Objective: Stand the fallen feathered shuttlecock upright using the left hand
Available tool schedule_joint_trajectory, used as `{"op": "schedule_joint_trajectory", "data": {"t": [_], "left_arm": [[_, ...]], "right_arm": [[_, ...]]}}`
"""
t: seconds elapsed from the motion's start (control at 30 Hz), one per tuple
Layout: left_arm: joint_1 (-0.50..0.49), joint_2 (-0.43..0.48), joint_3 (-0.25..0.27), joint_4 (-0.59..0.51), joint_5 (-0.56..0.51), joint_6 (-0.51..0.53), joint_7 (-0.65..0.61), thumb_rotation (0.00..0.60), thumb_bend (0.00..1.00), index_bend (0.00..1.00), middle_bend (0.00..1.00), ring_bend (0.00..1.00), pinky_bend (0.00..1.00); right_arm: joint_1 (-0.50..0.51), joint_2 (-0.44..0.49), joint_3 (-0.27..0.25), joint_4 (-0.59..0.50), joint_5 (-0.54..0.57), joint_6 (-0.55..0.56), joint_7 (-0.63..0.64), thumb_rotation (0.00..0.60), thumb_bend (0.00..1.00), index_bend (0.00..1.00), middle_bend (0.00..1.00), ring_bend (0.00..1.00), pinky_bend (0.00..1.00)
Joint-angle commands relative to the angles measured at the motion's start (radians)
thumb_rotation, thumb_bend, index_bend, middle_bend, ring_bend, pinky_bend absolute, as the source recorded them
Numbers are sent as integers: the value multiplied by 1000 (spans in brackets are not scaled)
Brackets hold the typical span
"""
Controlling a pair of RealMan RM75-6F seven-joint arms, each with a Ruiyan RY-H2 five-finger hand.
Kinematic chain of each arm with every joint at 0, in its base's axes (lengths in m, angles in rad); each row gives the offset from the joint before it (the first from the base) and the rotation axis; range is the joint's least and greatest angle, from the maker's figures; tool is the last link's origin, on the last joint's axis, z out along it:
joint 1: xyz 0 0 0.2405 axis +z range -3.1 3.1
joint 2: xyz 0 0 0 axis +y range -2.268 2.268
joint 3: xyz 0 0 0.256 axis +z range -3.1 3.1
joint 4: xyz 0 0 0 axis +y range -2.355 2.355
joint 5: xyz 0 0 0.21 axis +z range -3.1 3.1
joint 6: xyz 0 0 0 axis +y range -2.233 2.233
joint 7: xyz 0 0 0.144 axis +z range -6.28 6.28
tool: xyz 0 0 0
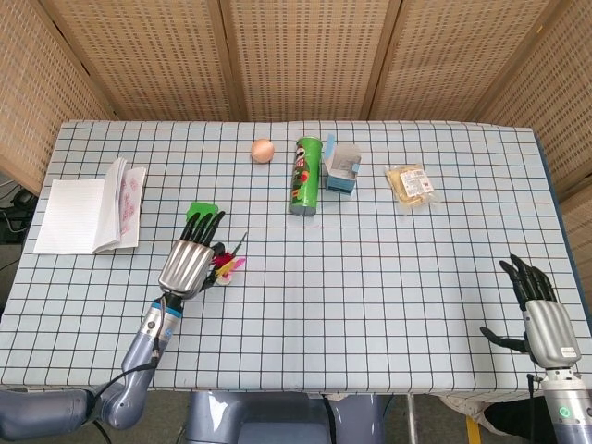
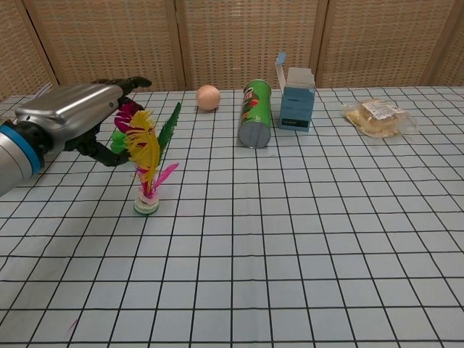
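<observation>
While upright on its white round base, multicoloured feathered shuttlecock [image 2: 147,161] beside silver left hand [image 2: 72,116] — fingers apart, holding nothing. Silver right hand [image 1: 541,314] splayed wide — well apart.

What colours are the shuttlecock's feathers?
Yellow, pink and green on the shuttlecock; clearest in the chest view.

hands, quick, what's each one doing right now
Left hand: fingers around the feathers of the upright shuttlecock; a real grip cannot be told.
Right hand: open, fingers apart, holding nothing.
</observation>
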Motion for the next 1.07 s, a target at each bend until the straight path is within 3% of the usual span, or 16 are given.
{"op": "schedule_joint_trajectory", "data": {"t": [0.03, 0.17, 0.27, 0.5, 0.73, 0.9, 1.07], "left_arm": [[45, -25, 36, 66, 67, 28, -86, 600, 300, 336, 0, 0, 0], [92, -8, 49, 76, 131, 84, -177, 600, 212, 113, 0, 0, 0], [111, 12, 47, 61, 159, 106, -224, 600, 198, 44, 0, 0, 0], [164, 87, 59, -11, 209, 150, -279, 600, 195, 39, 0, 0, 0], [240, 169, 104, -64, 238, 209, -231, 600, 198, 39, 0, 0, 0], [350, 272, 168, -124, 244, 301, -163, 600, 223, 1, 0, 0, 0], [441, 309, 214, -116, 253, 368, -120, 600, 226, 3, 0, 0, 0]], "right_arm": [[-1, 0, 0, -1, -2, 3, -2, 600, 39, 34, 0, 0, 0], [-2, 0, 0, -4, -5, 7, -6, 600, 38, 34, 0, 0, 0], [-2, -1, -1, -5, -6, 8, -10, 600, 38, 34, 0, 0, 0], [-2, -3, -3, -8, -11, 10, -17, 600, 38, 34, 0, 0, 0], [-6, 5, -6, -19, -17, 17, -23, 600, 39, 34, 0, 0, 0], [-11, 12, -8, -33, -38, 40, -62, 600, 38, 34, 0, 0, 0], [-21, 10, -5, -44, -55, 76, -112, 600, 38, 33, 0, 0, 0]]}}
